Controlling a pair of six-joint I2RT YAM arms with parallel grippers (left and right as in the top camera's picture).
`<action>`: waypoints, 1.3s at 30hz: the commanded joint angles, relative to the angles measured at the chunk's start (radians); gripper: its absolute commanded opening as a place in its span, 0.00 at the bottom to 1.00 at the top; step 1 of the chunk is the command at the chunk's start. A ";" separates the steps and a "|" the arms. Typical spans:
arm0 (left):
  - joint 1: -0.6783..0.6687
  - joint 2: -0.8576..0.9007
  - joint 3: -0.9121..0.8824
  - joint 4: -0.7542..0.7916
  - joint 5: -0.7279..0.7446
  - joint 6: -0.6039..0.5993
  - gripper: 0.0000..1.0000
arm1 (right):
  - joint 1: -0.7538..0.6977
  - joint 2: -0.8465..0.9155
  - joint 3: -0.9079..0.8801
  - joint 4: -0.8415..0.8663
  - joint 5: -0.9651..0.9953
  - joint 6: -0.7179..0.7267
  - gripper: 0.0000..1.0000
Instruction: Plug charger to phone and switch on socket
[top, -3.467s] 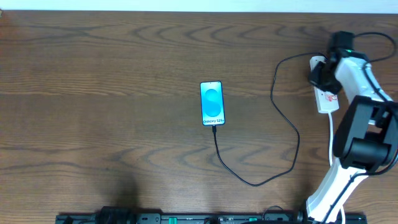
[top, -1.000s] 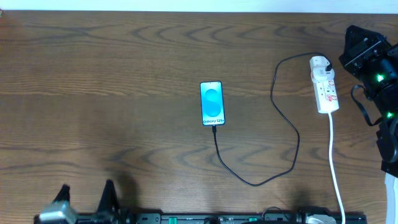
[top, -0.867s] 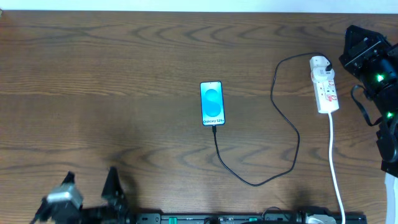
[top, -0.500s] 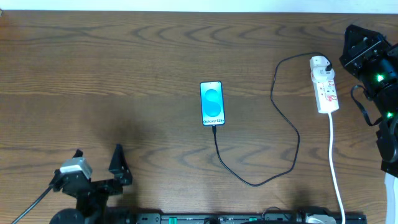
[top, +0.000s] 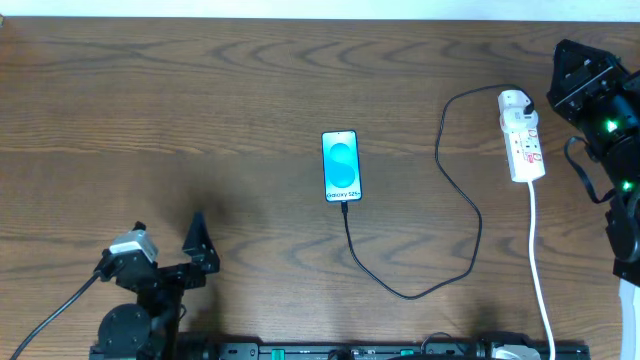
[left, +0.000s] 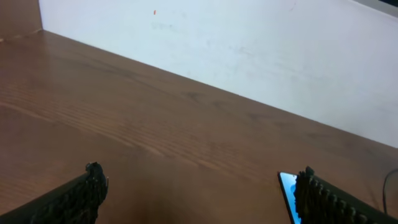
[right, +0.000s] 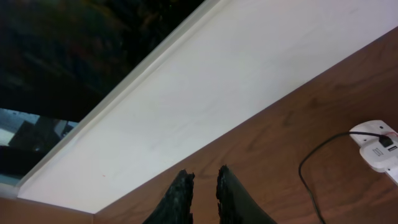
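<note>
**A:** Over by the right edge of the table, near the far corner, lies the power strip (top: 523, 168), long axis running far to near. Its white cord (top: 536, 250) trails toward the near edge.

**B:** And the right gripper (right: 204, 174)?

**A:** Just beside the strip, on the right-edge side, 2 fingers pinched almost together, holding nothing. Its own camera shows the strip low and right of the fingers.

**B:** Left gripper (left: 200, 190)?

**A:** Spread wide at the near-left corner, well apart from everything. The phone (top: 341, 166) lies mid-table, also lengthwise far to near.

**B:** Charger (top: 346, 218)?

**A:** Its black cable meets the phone's near end, and the plug head (top: 512, 100) sits at the strip's far end. I'd say nothing is left to do at the strip, and the right arm has drawn back. Open wood lies left of the strip, though the cable loops near there.
</note>
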 joint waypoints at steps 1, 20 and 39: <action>0.004 -0.005 -0.047 0.045 -0.002 -0.023 0.98 | 0.016 -0.027 0.000 -0.001 -0.006 -0.015 0.13; 0.004 -0.005 -0.330 0.374 -0.003 -0.023 0.98 | 0.016 -0.080 0.000 -0.009 -0.006 -0.016 0.16; 0.004 -0.004 -0.411 0.482 -0.010 -0.019 0.98 | 0.016 -0.109 0.000 -0.016 -0.006 -0.016 0.17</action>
